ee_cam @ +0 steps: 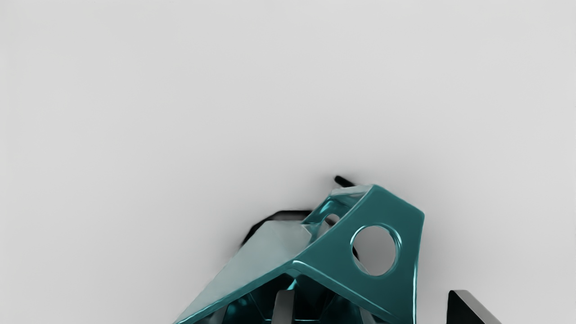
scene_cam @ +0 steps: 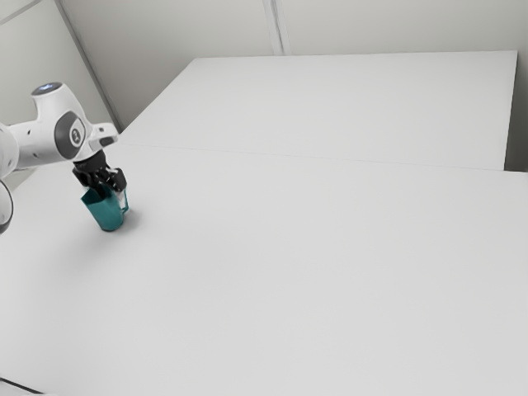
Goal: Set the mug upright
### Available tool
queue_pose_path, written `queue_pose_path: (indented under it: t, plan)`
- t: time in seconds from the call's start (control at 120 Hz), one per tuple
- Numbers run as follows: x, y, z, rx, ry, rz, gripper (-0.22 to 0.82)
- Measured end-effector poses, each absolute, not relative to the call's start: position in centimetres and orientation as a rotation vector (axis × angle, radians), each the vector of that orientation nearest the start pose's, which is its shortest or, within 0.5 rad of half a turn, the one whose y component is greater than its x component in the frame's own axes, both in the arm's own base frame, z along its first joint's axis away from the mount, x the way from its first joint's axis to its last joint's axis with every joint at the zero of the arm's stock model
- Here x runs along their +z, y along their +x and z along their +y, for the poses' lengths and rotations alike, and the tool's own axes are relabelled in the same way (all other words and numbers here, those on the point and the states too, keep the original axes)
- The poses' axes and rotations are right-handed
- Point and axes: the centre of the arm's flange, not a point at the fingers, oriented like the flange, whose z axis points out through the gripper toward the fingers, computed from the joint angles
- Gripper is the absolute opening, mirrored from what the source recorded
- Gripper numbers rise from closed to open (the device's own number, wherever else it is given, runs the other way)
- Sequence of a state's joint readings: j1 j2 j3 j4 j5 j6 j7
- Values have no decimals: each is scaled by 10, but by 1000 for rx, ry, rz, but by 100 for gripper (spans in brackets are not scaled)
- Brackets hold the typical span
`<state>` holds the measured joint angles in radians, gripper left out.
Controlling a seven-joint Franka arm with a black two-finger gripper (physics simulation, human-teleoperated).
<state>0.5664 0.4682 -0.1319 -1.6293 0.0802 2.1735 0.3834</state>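
Note:
At the exterior view's left, my gripper [scene_cam: 101, 176] points down at the mouth of the teal mug [scene_cam: 106, 213]. The mug's opening faces up toward my hand and its handle is on the exterior view's right side. It looks slightly leaning there; I cannot tell whether its base is flat on the table. In the wrist view, the gripper [ee_cam: 375, 308] stands open: one finger reaches inside the mouth of the mug [ee_cam: 324, 265], the other is outside past the handle with a gap beside it. The mug's lower body is mostly hidden.
The white table [scene_cam: 289, 272] stretches toward the exterior view's right, with a raised white panel or surface [scene_cam: 355, 107] behind. A dark cable [scene_cam: 21, 386] lies at the exterior view's lower left corner. A dark shadow surrounds part of the mug.

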Motion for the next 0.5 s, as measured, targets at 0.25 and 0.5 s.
queue_pose_path:
  t: [0.25,0.5]
  plan:
    - [526,621,253,-272,-3027,-5,52]
    - [623,599,19,-126,-3068,439,58]
